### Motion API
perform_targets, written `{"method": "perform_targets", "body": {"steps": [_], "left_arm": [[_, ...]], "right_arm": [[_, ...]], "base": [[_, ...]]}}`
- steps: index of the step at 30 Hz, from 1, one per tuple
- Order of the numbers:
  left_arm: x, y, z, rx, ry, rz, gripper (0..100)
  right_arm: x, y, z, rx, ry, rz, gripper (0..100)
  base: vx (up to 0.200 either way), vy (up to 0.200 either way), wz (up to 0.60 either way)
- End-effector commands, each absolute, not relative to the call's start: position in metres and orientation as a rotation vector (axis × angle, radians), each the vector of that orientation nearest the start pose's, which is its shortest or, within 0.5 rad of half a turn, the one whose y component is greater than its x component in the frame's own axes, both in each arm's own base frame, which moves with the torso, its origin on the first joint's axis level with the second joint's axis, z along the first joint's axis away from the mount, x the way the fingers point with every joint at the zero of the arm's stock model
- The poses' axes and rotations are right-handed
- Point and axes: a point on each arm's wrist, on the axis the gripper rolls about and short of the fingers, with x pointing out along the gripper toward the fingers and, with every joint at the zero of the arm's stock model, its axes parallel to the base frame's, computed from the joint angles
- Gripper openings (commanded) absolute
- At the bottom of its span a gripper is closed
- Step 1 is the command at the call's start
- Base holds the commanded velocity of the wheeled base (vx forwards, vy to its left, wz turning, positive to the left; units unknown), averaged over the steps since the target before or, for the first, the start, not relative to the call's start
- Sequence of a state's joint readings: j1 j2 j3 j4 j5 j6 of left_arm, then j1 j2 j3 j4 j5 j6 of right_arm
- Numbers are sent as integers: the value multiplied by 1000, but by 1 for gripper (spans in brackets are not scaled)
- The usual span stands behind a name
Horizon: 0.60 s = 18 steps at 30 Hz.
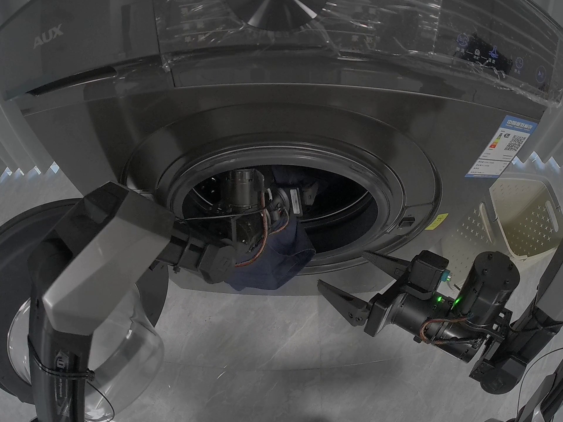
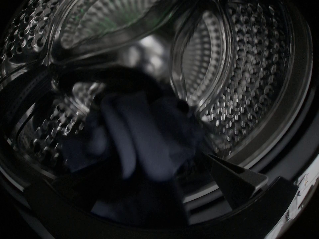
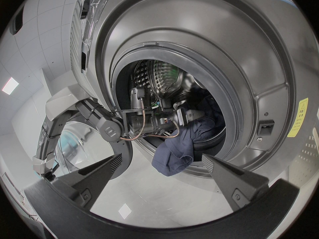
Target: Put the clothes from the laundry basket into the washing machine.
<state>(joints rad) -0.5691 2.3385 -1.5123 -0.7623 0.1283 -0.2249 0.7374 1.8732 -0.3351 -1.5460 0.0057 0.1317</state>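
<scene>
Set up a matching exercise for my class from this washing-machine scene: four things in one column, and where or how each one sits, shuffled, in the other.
Things
1. navy garment
2. right gripper
3. laundry basket
4. washer door

Places or states
A. swung open, on the robot's left
B. fingers apart, held outside the machine, below the opening
C. draped over the lower rim of the drum opening
D. standing beside the machine, on the robot's right

Pairs: 1-C, 2-B, 3-D, 4-A

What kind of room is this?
Probably a laundry room: a front-loading washer with its door open, dark blue clothes hanging over its rim, and a basket beside it.
</scene>
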Motion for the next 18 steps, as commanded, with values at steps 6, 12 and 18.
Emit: {"method": "perform_targets", "body": {"steps": [6,12,18], "left_arm": [[343,-228,141,-75,351,-465,100],[348,-228,117,-43,410,-454,100],[373,-224,78,-14,463,-412,100]], "right_arm": [[201,185,112,125,52,749,100],[200,186,112,124,54,753,100],[200,186,113,125,51,752,100]], "base": [[0,0,0],[0,0,0],[0,0,0]]}}
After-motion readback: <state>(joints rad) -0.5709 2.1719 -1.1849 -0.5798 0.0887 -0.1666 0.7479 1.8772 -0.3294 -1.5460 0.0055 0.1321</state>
